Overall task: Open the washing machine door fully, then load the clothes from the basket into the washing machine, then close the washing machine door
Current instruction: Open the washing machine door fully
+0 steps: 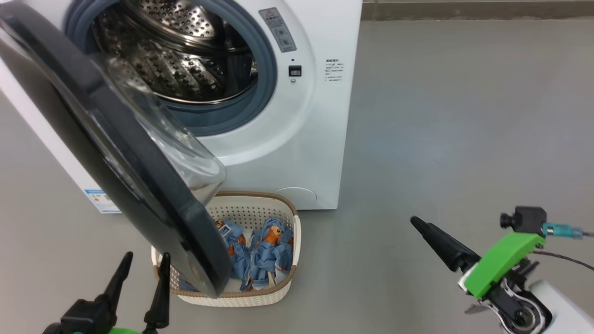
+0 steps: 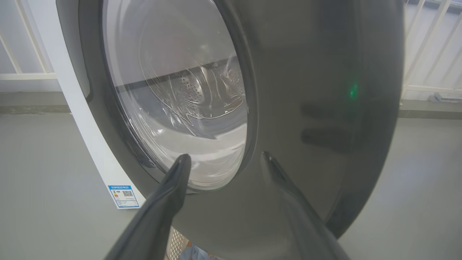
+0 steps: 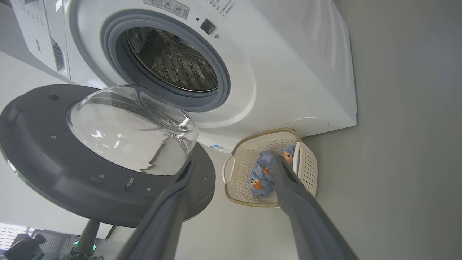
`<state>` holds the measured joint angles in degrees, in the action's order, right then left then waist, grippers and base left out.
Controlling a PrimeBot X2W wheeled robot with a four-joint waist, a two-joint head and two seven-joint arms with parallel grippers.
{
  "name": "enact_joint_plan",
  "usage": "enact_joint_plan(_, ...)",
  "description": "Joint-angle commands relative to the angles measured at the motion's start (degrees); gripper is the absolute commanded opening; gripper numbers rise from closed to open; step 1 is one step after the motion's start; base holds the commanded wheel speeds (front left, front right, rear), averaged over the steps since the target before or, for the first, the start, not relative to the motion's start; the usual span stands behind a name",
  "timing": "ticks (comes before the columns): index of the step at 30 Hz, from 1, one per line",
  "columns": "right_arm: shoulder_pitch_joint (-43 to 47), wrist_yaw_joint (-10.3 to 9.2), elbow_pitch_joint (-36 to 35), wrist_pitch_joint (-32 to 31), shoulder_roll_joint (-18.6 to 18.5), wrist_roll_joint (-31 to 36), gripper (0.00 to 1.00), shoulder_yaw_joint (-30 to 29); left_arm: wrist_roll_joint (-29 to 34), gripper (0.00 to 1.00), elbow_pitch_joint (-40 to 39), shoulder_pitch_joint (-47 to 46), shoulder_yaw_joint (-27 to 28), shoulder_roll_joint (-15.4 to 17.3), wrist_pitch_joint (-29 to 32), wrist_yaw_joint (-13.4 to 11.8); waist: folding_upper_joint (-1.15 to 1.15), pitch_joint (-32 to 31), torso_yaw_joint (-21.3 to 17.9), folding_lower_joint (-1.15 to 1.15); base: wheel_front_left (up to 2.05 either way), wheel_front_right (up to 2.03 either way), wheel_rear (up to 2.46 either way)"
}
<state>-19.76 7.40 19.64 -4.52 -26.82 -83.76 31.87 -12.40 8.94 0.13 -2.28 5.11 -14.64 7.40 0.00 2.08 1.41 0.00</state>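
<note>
The white washing machine (image 1: 315, 139) stands at the top with its steel drum (image 1: 185, 60) exposed. The washing machine door (image 1: 116, 153) hangs swung out towards me on the left, its glass bowl facing the drum, and its lower edge covers the left part of the basket (image 1: 260, 197). The clothes (image 1: 267, 250), light blue with orange figures, lie in the basket. My left gripper (image 1: 146, 255) is open just left of the door's lower edge, facing its outer face (image 2: 306, 108). My right gripper (image 1: 417, 225) is open above the floor, right of the basket (image 3: 234, 169), holding nothing.
Grey floor (image 1: 464, 139) stretches to the right of the machine and basket. A white railing (image 2: 25, 76) runs behind the machine in the left wrist view. A blue label (image 2: 123, 196) sits low on the machine's side.
</note>
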Motion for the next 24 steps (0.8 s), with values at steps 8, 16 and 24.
enact_joint_plan(8, 2.9, 0.09, 1.8, 11.3, -4.2, 4.8, 1.00, 4.9, -0.1, 1.00, -2.1, 0.4, 3.6, 0.7, -0.4, 0.1, 0.00, -0.4, -1.7, 0.00, 0.00, 0.00, 0.00)
enact_joint_plan(16, 2.4, 0.09, 6.9, 19.2, -5.4, 11.6, 1.00, 8.4, -0.1, 1.00, -2.2, 0.2, 3.9, 0.5, -0.4, 0.1, 0.00, -0.1, -1.9, 0.00, 0.00, 0.00, 0.00)
enact_joint_plan(24, 4.0, 0.09, 7.9, 19.5, -1.8, 25.6, 1.00, -2.9, 0.0, 1.00, -2.2, 0.0, 4.1, 0.3, -0.4, 0.1, 0.00, 0.2, -1.5, 0.00, 0.00, 0.00, 0.00)
